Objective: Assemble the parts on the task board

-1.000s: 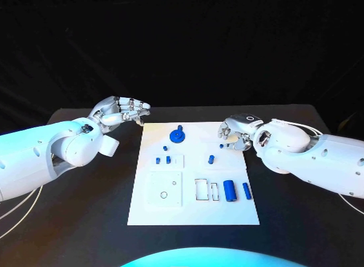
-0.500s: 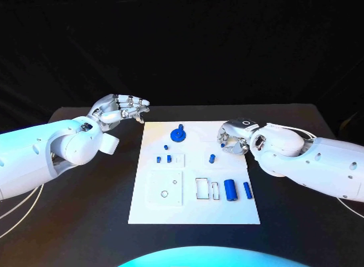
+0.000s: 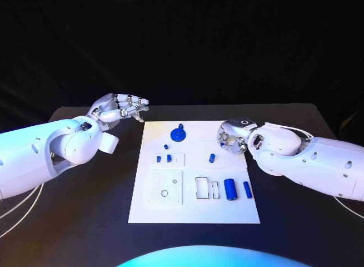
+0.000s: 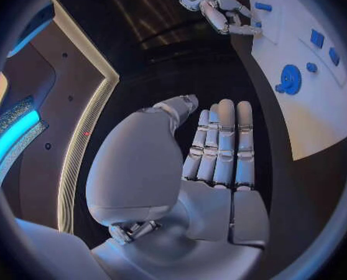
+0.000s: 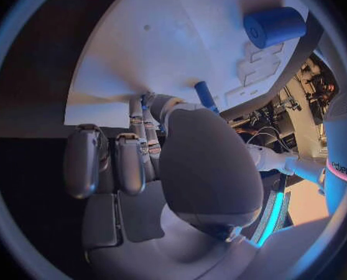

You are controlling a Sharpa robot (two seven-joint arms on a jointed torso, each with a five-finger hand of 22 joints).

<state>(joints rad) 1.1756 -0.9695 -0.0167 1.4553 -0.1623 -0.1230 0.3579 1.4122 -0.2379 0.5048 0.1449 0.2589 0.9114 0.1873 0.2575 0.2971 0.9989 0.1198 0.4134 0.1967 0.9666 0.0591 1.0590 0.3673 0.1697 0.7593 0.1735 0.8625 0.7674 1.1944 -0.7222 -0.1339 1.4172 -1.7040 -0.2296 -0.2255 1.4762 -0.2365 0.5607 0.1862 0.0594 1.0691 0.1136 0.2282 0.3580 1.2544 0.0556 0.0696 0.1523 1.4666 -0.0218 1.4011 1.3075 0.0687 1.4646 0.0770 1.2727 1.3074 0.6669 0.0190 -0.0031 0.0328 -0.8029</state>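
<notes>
Now the right robot hand reaches onto the task board, apparently pinching a small blue part.
Left robot hand waits off-board above the table, fingers apart, empty.

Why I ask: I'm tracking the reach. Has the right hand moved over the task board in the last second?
Yes, slightly. In the head view the right hand has shifted only a little near the task board's right edge and far end, close to the small blue part.
</notes>
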